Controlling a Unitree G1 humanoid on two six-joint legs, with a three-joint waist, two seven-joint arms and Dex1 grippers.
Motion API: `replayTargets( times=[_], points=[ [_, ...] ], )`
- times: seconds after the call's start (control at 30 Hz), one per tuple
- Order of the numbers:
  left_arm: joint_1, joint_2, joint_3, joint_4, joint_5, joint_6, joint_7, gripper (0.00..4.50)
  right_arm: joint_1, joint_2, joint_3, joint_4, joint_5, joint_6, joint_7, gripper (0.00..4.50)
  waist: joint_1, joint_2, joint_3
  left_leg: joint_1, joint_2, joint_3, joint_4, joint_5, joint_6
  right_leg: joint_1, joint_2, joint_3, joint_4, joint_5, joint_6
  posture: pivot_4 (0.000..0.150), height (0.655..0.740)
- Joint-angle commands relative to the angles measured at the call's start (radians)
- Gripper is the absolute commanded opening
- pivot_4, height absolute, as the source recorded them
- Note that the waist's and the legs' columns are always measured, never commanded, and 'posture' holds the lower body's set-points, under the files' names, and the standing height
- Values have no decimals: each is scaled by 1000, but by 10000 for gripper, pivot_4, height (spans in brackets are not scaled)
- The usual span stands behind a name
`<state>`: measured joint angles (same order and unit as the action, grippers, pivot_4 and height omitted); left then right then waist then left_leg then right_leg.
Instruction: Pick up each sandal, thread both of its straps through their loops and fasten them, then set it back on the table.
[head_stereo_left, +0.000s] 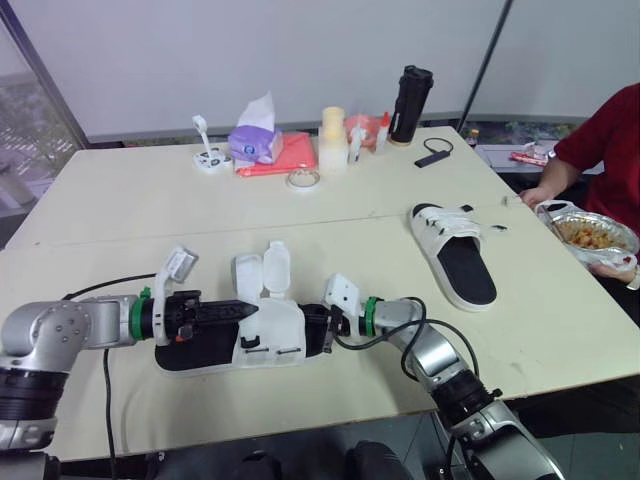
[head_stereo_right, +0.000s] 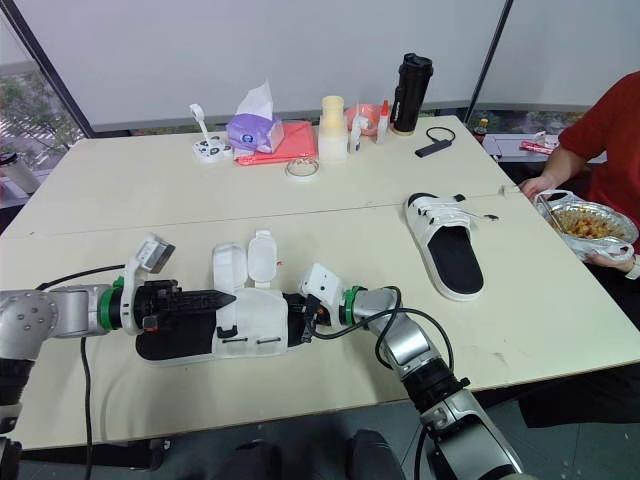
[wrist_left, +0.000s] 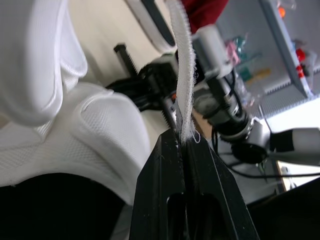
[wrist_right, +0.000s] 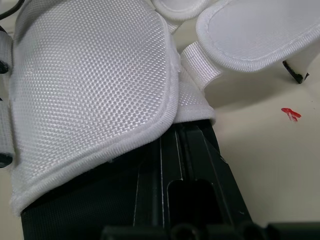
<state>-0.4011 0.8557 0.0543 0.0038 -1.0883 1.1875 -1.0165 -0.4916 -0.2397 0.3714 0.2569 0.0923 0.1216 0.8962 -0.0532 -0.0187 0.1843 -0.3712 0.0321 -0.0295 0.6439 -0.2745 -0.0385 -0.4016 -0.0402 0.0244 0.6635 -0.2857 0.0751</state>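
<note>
Pale table (head_stereo_left: 120, 200), seen from the head camera. A person (head_stereo_left: 600, 140) sits at its right edge with a foil food tray (head_stereo_left: 590, 235). The near sandal (head_stereo_left: 270, 330), white upper on a black sole, lies on the table at front centre between the two arms, with its two flaps standing up. The second sandal (head_stereo_left: 460, 262) lies well apart to the right, farther back. The left gripper (head_stereo_left: 248, 311) lies over the near sandal, its fingers pinched together on a white strap (wrist_left: 185, 75). The right gripper (head_stereo_left: 330, 325) meets the sandal's other end, tucked under the white upper; its hold cannot be told.
</note>
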Motion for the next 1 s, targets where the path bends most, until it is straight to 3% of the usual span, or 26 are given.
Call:
replayTargets(
  times=[0.03,0.43,0.83,1.0],
  points=[
    [-20,-16,-18,3,53,-30,-44,578,36,-1,32,39,-51,46,-26,0,-2,0,0,0,0,0,0,0,0,0,0,0,0,0,0,1500,7400],
    [67,49,-113,-93,247,-164,-170,578,38,-7,25,33,-51,49,-33,0,-3,0,0,-1,0,-1,-2,0,0,-2,-2,1,0,0,-1,1500,7400],
    [85,52,35,-267,137,-110,-140,578,23,4,23,64,-49,42,-34,0,-6,0,0,-1,0,-1,-3,0,0,-3,-2,1,0,-1,-1,1500,7400],
    [117,91,11,-311,206,-169,-151,578,23,7,19,68,-47,42,-36,0,-9,0,0,-1,0,-1,-3,0,0,-3,-1,1,0,-1,-1,1500,7400]
  ],
)
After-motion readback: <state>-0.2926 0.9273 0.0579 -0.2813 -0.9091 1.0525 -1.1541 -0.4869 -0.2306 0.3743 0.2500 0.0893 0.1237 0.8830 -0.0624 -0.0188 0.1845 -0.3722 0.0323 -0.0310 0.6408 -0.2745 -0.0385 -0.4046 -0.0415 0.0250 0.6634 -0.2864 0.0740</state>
